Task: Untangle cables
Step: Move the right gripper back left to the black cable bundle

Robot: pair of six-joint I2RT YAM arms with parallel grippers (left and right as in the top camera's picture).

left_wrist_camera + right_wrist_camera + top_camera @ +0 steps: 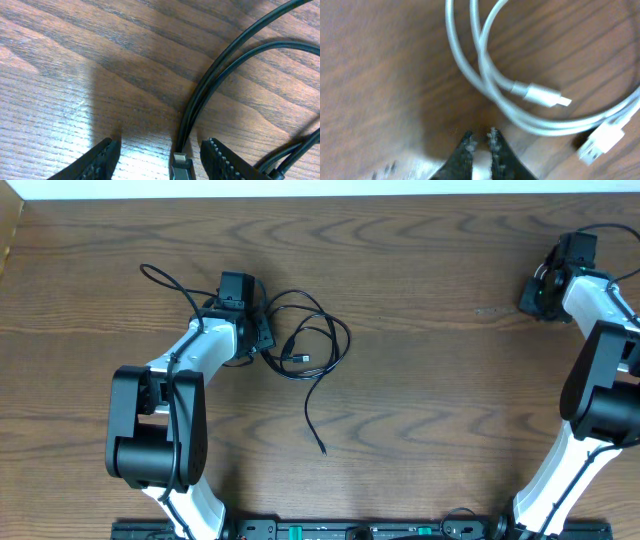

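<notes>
Two black cables (318, 345) lie looped together on the wooden table, and one loose end trails toward the front (321, 446). My left gripper (262, 335) sits at the left side of these loops. In the left wrist view it (161, 141) is open. A black cable's plug (181, 164) lies between the fingers and touches neither, and two black strands (220, 65) curve away from it. My right gripper (533, 294) is at the far right. The right wrist view shows its jaws (480, 134) a narrow slit apart, just short of the coiled white cable (485, 75) and its plugs (545, 95). The overhead view shows only a little of the white cable.
A thin black wire (160, 278) runs left from the left arm. The table's far edge (320, 196) is well behind both grippers, and its left edge (10, 250) shows at the top left. Both arm bases stand at the front edge.
</notes>
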